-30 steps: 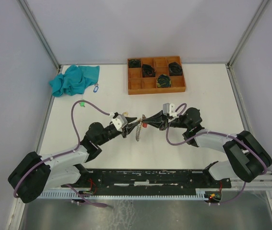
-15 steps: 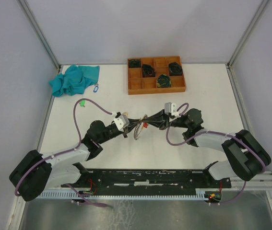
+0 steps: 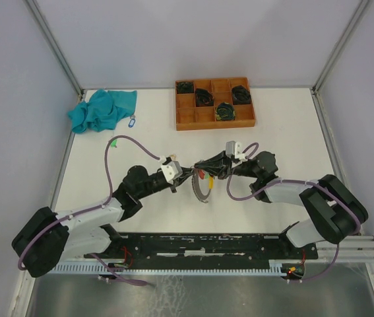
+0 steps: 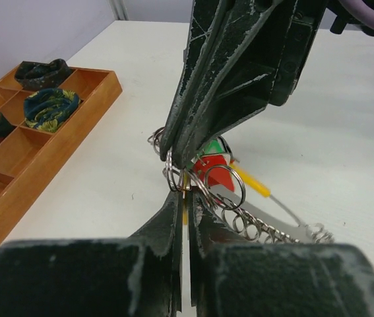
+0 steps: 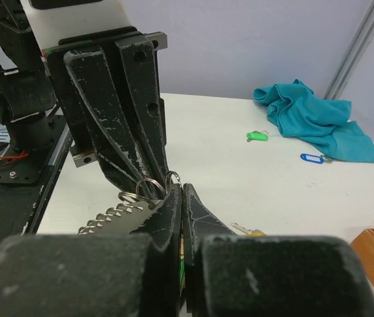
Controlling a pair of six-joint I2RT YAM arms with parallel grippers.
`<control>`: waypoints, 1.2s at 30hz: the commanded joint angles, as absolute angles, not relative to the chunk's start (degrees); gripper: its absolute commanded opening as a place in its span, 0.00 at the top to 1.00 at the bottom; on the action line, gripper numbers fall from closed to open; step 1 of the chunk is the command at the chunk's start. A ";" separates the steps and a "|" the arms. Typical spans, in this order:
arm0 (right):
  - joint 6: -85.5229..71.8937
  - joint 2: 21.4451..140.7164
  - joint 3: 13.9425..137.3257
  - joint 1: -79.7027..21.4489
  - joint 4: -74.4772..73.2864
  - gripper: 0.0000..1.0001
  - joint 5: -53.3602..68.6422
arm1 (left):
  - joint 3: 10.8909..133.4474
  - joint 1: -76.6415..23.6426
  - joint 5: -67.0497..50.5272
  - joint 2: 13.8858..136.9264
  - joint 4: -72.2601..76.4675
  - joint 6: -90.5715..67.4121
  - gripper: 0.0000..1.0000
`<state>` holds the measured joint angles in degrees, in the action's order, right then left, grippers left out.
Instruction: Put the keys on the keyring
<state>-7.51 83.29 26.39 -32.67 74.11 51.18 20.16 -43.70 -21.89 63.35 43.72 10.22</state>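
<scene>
The keyring is a bunch of small steel split rings [image 4: 203,188] on a curved metal strip [image 3: 202,189], held above the table between both arms. Red [image 4: 212,168], yellow [image 4: 252,185] and green tags hang at the bunch. My left gripper [image 4: 185,195] is shut on a ring from below in its own view. My right gripper [image 5: 182,188] is shut on a small ring that sticks out of its tips, tip to tip with the left gripper [image 3: 187,175]. A yellow-tagged key [image 5: 249,231] shows just behind the right fingers. What lies between the pads is hidden.
A green-tagged key [image 5: 257,136] and a blue-tagged key [image 3: 132,121] lie on the table near a teal cloth [image 3: 104,109] at the back left. A wooden compartment tray [image 3: 214,120] with black coiled bundles stands at the back centre.
My left gripper has shifted a little to the right. The metal strip with its rings has swung down and right, and a yellow tag now shows beside the red one.
</scene>
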 commanded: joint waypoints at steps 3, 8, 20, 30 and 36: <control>-8.96 85.45 26.66 -32.69 81.72 0.99 48.90 | 21.59 -45.81 -22.80 59.26 47.06 10.85 0.83; -9.42 85.29 26.32 -32.62 82.35 0.99 49.82 | 17.59 -45.82 -15.95 56.03 50.63 10.89 0.68; -10.60 85.12 26.86 -32.24 82.35 0.99 52.73 | 17.50 -45.79 -15.31 53.99 49.51 13.81 0.67; -11.56 84.82 27.18 -32.19 82.62 0.99 54.58 | 18.82 -45.79 -16.72 56.34 48.76 13.84 0.70; -12.11 84.78 27.54 -32.23 82.61 0.99 55.80 | 19.20 -45.76 -16.49 57.70 49.07 13.54 0.70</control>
